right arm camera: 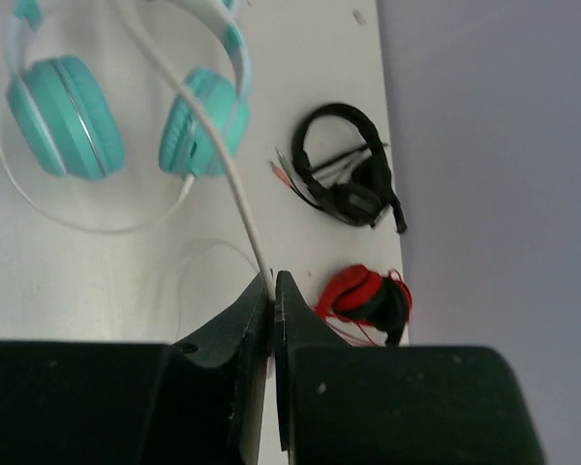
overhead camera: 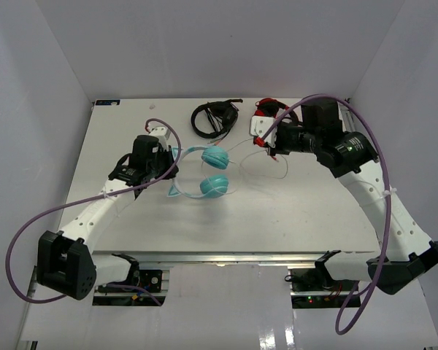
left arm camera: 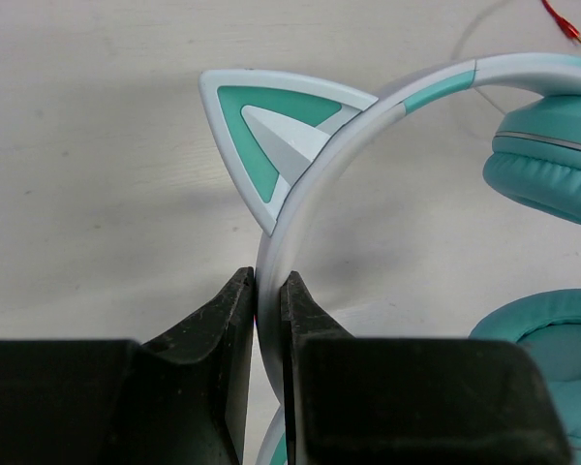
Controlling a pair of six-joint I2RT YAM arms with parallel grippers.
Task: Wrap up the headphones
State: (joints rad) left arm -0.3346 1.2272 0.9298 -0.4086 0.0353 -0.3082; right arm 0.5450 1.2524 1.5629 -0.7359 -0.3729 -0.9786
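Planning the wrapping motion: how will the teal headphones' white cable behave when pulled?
The cable is probably floppy: it lies in loose loops. Thin and smooth-looking, it may slip through the right gripper pinching it. Likely too light to shift the headphones.

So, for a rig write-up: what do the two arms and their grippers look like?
The left arm and right arm have white link shells and black joint housings, with a purple cable looping along each. The left gripper and right gripper each have two black, wedge-shaped fingers on a boxy black body.
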